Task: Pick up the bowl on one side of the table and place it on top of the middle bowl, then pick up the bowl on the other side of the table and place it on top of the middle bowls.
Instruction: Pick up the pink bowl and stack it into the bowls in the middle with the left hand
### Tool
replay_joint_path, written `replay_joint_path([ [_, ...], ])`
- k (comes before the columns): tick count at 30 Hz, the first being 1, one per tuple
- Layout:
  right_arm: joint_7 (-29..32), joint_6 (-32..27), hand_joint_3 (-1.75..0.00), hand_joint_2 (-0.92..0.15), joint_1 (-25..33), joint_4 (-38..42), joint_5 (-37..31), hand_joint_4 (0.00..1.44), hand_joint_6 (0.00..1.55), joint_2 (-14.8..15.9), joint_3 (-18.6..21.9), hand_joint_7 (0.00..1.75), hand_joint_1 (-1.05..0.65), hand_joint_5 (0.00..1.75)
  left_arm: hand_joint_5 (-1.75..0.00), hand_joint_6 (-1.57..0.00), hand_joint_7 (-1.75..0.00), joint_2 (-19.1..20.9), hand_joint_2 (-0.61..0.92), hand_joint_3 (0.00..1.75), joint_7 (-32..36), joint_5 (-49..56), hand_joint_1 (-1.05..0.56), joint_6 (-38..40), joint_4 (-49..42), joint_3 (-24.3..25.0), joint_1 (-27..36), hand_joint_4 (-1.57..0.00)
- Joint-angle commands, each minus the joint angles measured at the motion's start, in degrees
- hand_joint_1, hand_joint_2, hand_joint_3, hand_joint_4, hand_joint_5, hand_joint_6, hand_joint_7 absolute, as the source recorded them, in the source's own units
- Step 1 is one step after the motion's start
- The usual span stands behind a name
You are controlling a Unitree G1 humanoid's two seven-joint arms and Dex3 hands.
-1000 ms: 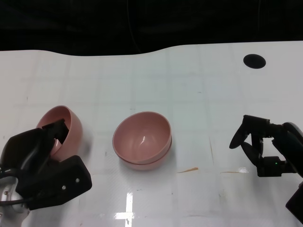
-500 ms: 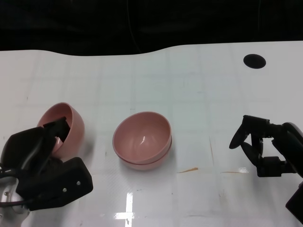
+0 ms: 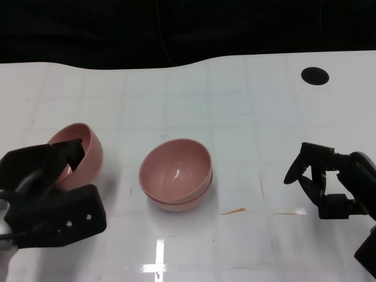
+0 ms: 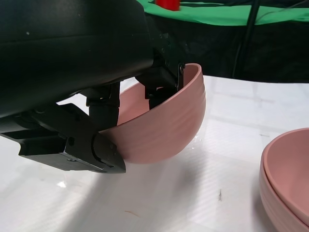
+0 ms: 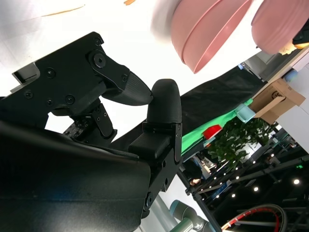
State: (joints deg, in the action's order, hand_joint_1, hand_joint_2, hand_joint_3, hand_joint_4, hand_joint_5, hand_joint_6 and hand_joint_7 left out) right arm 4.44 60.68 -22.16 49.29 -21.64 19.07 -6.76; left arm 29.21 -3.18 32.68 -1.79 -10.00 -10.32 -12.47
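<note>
A: Left hand [image 3: 50,200] grips the side bowl [image 3: 82,154] by its rim. It has come up and tilted over the last second, at 9 o'clock from the stack [image 3: 176,174].
B: So the second lift has started. Right hand [image 3: 329,182]?
A: Empty, fingers closed, at 3 o'clock. Black hole [image 3: 315,74] at 2 o'clock; path clear.

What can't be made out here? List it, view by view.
- Head view: the left robot hand covers the near side of the side bowl; whether its base touches the table is unclear.
- Left wrist view: the middle stack is cut off by the picture's edge.
- Right wrist view: the right robot hand blocks most of the table; the bowls are cut off by the picture's edge.
</note>
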Motion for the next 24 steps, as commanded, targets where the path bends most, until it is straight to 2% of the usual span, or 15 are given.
replay_joint_path([
  [1, 0.2, -0.3, -1.01, -0.69, -0.1, -0.5, -0.1, 0.85, 0.7, 1.1, 0.0, 1.54, -0.19, 1.75, -1.75, -0.59, -1.65, 3.1, 0.92, 0.16, -3.1, -2.0, 0.18, -2.2, 0.1, 1.6, -0.5, -0.66],
  [7, 0.4, -0.3, -1.01, -0.68, -0.2, -0.5, -0.2, 0.85, 0.7, 0.9, -0.1, 1.54, -0.19, 1.75, -1.75, -0.59, -1.65, 6.3, 0.92, 0.15, -8.4, -3.1, 0.16, -3.4, 2.5, 2.5, -2.0, -0.67],
  [12, 0.2, -0.5, -1.01, -0.68, -0.2, -0.4, 0.0, 0.85, 0.71, 0.7, -0.1, 1.53, -0.2, 1.75, -1.75, -0.57, -1.66, 6.9, 0.92, 0.13, -10.2, -3.3, 0.16, -3.3, 3.7, 3.0, -2.5, -0.64],
  [15, 0.1, -0.7, -1.02, -0.68, -0.3, -0.5, -0.1, 0.86, 0.71, 0.8, -0.3, 1.53, -0.2, 1.75, -1.75, -0.53, -1.69, 8.8, 0.91, 0.09, -12.2, -3.1, 0.14, -5.6, 4.0, 2.8, -4.9, -0.63],
  [23, 0.2, -0.7, -1.02, -0.68, -0.3, -0.5, -0.2, 0.86, 0.7, 0.8, -0.3, 1.54, -0.2, 1.75, -1.75, -0.52, -1.72, 9.4, 0.92, 0.07, -12.7, -2.6, 0.11, -7.2, 3.3, 2.6, -5.8, -0.64],
  [24, 0.0, -0.7, -1.02, -0.68, -0.3, -0.3, 0.1, 0.86, 0.7, 0.8, -0.3, 1.54, -0.2, 1.75, -1.75, -0.52, -1.72, 9.7, 0.92, 0.07, -12.5, -2.8, 0.11, -9.8, 2.0, 2.1, -7.2, -0.64],
])
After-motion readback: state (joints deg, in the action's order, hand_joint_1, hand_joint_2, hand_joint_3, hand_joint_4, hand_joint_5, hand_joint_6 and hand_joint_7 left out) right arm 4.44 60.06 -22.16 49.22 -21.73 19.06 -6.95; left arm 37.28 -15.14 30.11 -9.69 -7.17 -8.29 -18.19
